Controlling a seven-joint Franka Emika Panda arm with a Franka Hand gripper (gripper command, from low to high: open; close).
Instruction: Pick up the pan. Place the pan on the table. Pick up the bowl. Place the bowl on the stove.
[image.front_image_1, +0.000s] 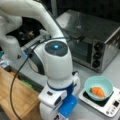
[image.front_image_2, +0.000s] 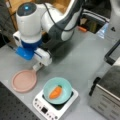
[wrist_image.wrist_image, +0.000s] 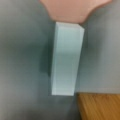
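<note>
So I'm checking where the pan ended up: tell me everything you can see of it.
The pan is round, shallow and pinkish-brown, matte like plastic, with a short white block handle. It lies flat and upright on the grey table, empty, at a front view's left of the stove and apart from it. The handle points toward the arm; the end effector is not touching the pan.

You can't see gripper fingers in any view: arm body hides them in both front views, wrist view shows none. Pan (wrist_image.wrist_image: 75, 10) cut by wrist view's 12 o'clock edge; only handle (wrist_image.wrist_image: 66, 58) whole. Pan almost wholly cut off by a front view's bottom edge. Stove (image.front_image_1: 110, 105) clipped at 4 o'clock. Oven (image.front_image_2: 108, 97) cropped at 4 o'clock. Stove panel (image.front_image_2: 45, 110) markings too blurred to read.
</note>
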